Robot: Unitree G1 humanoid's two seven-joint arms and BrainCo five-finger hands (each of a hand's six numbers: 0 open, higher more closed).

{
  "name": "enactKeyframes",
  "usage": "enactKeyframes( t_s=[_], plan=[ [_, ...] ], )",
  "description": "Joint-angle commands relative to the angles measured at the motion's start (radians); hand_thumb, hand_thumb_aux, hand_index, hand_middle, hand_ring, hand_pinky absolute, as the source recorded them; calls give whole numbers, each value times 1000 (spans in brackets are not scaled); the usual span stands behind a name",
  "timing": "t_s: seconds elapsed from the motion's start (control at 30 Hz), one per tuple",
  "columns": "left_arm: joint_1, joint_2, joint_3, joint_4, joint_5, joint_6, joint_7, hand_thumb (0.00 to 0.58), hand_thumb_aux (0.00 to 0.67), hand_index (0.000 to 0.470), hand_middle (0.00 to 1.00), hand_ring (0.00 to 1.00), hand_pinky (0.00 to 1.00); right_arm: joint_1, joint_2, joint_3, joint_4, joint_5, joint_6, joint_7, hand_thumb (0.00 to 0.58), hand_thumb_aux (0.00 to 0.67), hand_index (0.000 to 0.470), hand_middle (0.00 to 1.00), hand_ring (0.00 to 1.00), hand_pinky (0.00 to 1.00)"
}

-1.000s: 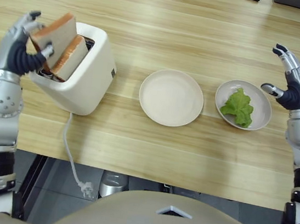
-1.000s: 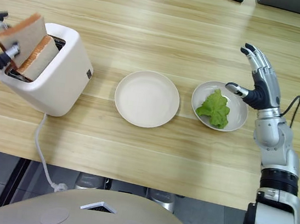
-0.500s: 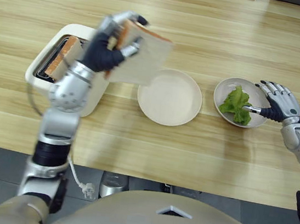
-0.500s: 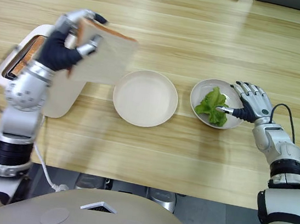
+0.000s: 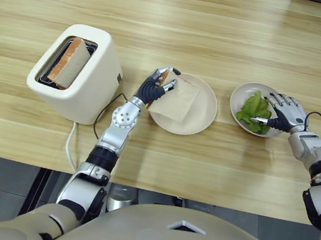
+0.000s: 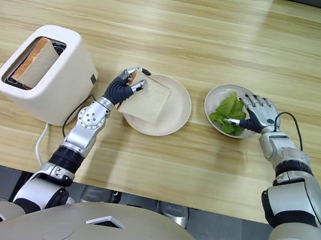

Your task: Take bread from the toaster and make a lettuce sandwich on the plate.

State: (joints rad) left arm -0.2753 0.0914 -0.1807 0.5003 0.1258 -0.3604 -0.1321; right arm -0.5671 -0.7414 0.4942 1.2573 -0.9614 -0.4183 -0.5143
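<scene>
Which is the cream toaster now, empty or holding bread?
Holding bread: one brown-crusted slice stands in a slot of the cream toaster.

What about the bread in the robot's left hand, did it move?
Yes. The bread slice went from above the toaster, to the right and down onto the plate, with the left hand holding its edge.

The left robot hand (image 5: 156,86) is carrying one bread slice (image 5: 182,102) out of the toaster (image 5: 93,87) and rightward, laying it down on the plate (image 5: 207,109). The right robot hand (image 5: 284,112) is dropping from above the worktop onto the lettuce (image 5: 248,111) in its bowl (image 6: 220,95).
</scene>
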Motion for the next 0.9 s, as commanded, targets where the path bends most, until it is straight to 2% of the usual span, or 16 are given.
enactKeyframes(
  t_s=[0.03,0.07,0.1,0.13,0.17,0.2,0.23,0.27,0.3,0.33,0.67,0.77,0.9],
  plan=[
    [-31,-16,-18,151,28,-17,-2,580,670,460,820,820,820,-15,22,37,26,2,21,25,0,0,0,0,0,0],
    [-37,-20,-27,183,36,-13,-6,580,670,460,200,200,200,-20,27,45,30,1,25,29,0,0,0,0,0,0],
    [-41,-23,-36,207,48,-11,-7,580,670,460,200,200,200,-24,31,52,33,1,27,33,0,0,0,0,0,0],
    [-45,-23,-44,226,62,-10,-5,574,602,413,0,0,0,-27,34,59,35,2,29,36,0,0,0,0,0,0],
    [-48,-21,-51,238,76,-5,-1,542,499,343,0,0,0,-29,36,65,37,3,30,38,205,131,90,0,0,0],
    [-50,-19,-55,245,86,-2,3,454,357,245,0,0,0,-30,37,70,38,4,31,40,449,352,242,0,0,0],
    [-52,-14,-57,247,97,1,11,205,131,90,0,0,0,-31,38,74,39,6,30,42,480,391,269,0,0,0],
    [-53,-8,-57,242,106,3,18,0,0,0,0,0,0,-31,38,77,39,9,29,43,521,457,314,0,0,0],
    [-53,1,-57,231,115,4,27,0,0,0,0,0,0,-30,39,81,40,11,27,42,556,533,366,0,0,0],
    [-49,16,-55,204,132,7,41,0,0,0,0,0,0,-31,39,84,39,15,22,40,580,670,460,0,0,0],
    [35,174,37,-208,273,52,219,0,0,0,0,0,0,-35,4,50,-36,107,-111,-10,580,670,460,0,0,0],
    [76,197,88,-370,282,61,245,0,0,0,0,0,0,-33,-11,32,-108,135,-174,-19,580,670,460,0,0,0],
    [116,215,155,-575,266,85,239,0,0,0,0,0,0,5,-36,-11,-320,177,-239,10,580,670,460,0,0,0]
  ],
)
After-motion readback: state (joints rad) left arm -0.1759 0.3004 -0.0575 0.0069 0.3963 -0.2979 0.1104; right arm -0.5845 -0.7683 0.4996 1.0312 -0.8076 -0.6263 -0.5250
